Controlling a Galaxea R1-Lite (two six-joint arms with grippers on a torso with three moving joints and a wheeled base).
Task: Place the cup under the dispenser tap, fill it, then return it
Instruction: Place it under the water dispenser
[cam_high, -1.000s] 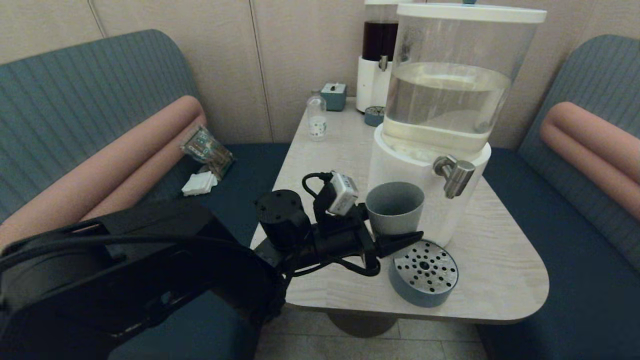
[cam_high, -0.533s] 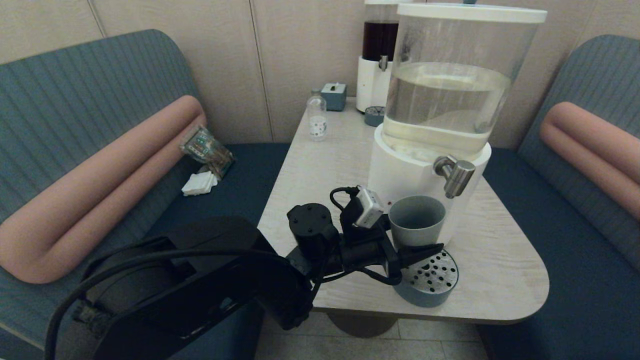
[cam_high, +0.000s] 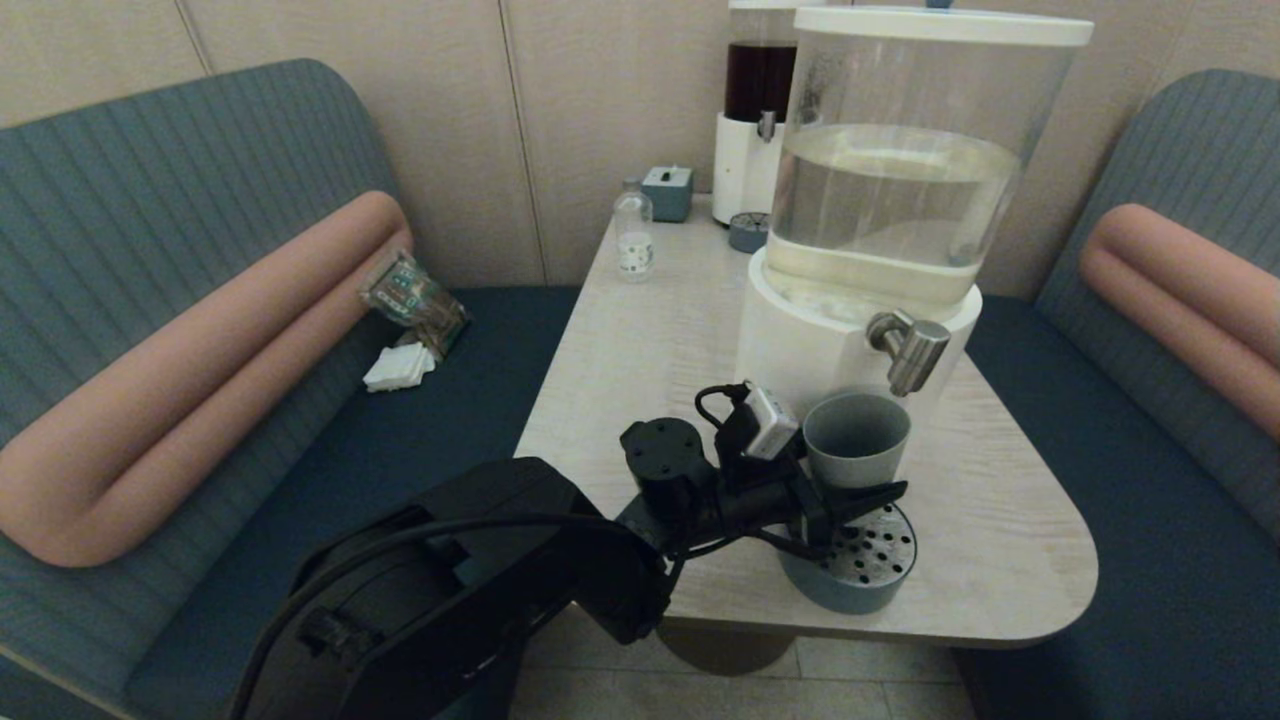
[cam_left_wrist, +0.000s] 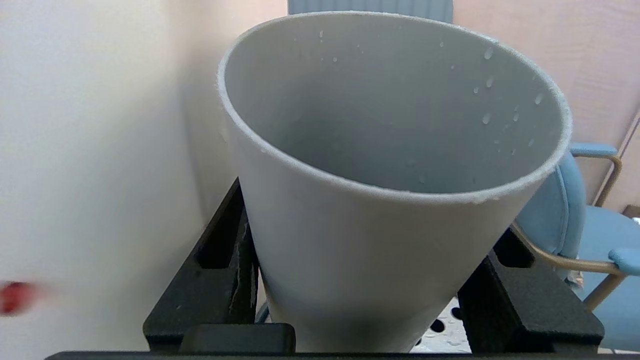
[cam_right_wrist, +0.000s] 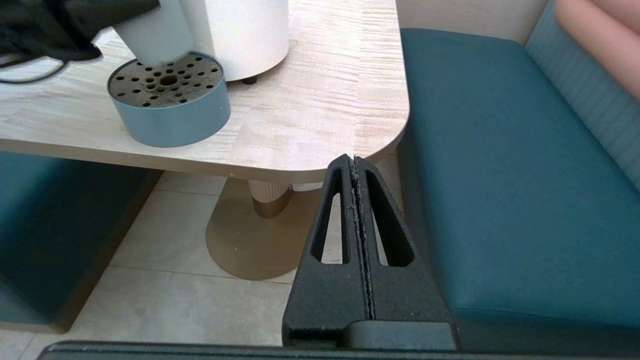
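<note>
The grey-blue cup (cam_high: 857, 440) (cam_left_wrist: 380, 200) hangs upright in my left gripper (cam_high: 850, 490), which is shut on its lower body, one black finger on each side. Its inside holds only a few droplets. It is held over the far part of the round drip tray (cam_high: 850, 560), just left of and below the brushed-steel dispenser tap (cam_high: 908, 350) of the large clear-tank dispenser (cam_high: 900, 180). The cup's rim sits a little lower than the spout. My right gripper (cam_right_wrist: 354, 162) is shut and empty, parked low off the table's near right corner, out of the head view.
The drip tray (cam_right_wrist: 167, 100) stands close to the table's front edge (cam_high: 850, 625). A dark-liquid dispenser (cam_high: 755, 110), a small tray, a teal box (cam_high: 668, 192) and a small bottle (cam_high: 633, 237) stand at the back. Teal benches flank the table.
My left arm has carried the cup to the right, from left of the white base to above the drip tray and close under the tap. The right gripper has not moved.
</note>
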